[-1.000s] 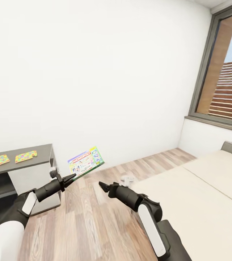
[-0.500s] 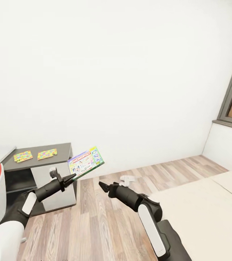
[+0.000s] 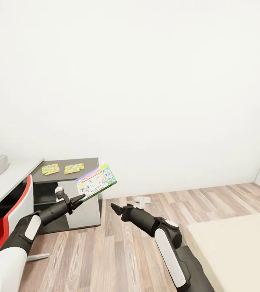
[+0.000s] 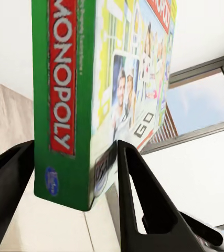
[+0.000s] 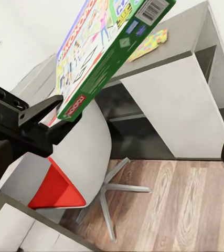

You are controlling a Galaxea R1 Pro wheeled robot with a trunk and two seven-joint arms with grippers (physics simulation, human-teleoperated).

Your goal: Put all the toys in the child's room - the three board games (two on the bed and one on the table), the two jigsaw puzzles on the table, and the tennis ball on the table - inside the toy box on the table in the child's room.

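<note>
The view has swung from the bed toward the desk (image 3: 85,161) ahead of the left claw (image 3: 79,198), which grips the board game (image 3: 96,181), while the right claw (image 3: 114,208) looks open and empty, so delivery nears.

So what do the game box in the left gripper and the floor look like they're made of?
The Monopoly box, clamped in the left gripper, looks like printed cardboard with a slight gloss: flat panels, sharp folded edges, full-colour artwork. The floor looks like matte wood planks or laminate: long grained boards with visible seams.

A red-and-white chair (image 3: 18,205) stands beside a grey desk (image 3: 85,211).
</note>
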